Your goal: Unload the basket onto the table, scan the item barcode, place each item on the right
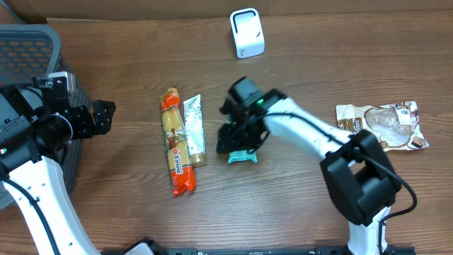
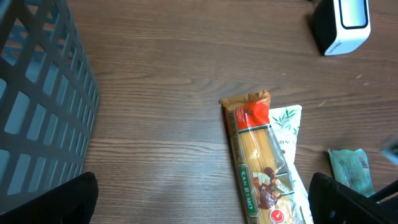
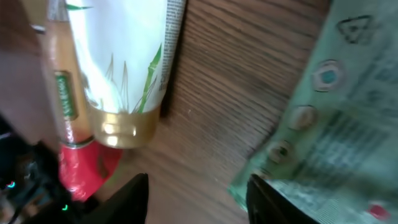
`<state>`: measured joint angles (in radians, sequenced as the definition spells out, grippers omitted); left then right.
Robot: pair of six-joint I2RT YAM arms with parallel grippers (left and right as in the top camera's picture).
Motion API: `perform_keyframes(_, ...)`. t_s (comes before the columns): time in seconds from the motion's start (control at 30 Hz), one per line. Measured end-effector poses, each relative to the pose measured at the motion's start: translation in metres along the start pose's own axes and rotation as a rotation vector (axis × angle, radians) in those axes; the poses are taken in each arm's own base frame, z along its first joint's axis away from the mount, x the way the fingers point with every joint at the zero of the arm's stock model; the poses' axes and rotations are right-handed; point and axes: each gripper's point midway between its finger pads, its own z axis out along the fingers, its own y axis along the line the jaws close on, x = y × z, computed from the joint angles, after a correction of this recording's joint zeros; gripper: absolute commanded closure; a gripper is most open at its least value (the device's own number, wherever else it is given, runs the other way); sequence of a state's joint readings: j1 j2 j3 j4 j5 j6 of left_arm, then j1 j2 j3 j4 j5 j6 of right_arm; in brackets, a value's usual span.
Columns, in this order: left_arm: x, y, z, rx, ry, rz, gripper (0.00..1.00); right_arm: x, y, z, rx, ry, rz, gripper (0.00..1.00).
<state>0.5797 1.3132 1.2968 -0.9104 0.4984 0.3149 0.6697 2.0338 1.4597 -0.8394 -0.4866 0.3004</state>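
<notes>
Grey basket (image 1: 32, 35) is running off the left edge. Left gripper (image 1: 107, 118) is hanging wide apart and empty. Right gripper (image 1: 239, 145) is hovering mid-table, fingers (image 3: 134, 199) spread and gripping nothing. It's hiding most of the teal packet (image 1: 243, 159), which is lying right of the tube (image 1: 194, 131), print too blurry to read.

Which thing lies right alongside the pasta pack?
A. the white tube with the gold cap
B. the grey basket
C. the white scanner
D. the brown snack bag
A: in the overhead view the tube lies lengthwise right beside the pasta, while the other things sit well apart.
</notes>
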Motion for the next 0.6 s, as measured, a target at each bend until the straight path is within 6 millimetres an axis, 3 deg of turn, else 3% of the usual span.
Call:
perform_keyframes(0.1,0.000,0.000,0.000,0.000,0.000,0.000,0.00,0.002,0.000,0.009,0.065,-0.019,0.016,0.45)
perform_keyframes(0.27,0.000,0.000,0.000,0.000,0.000,0.000,0.00,0.011,-0.026,0.012,0.186,-0.016,0.078,0.46)
perform_keyframes(0.43,0.000,0.000,0.000,0.000,0.000,0.000,0.00,0.019,-0.062,0.001,0.326,0.000,0.144,0.46)
perform_keyframes(0.6,0.000,0.000,0.000,0.000,0.000,0.000,0.00,0.020,-0.083,-0.014,0.324,0.031,0.183,0.49)
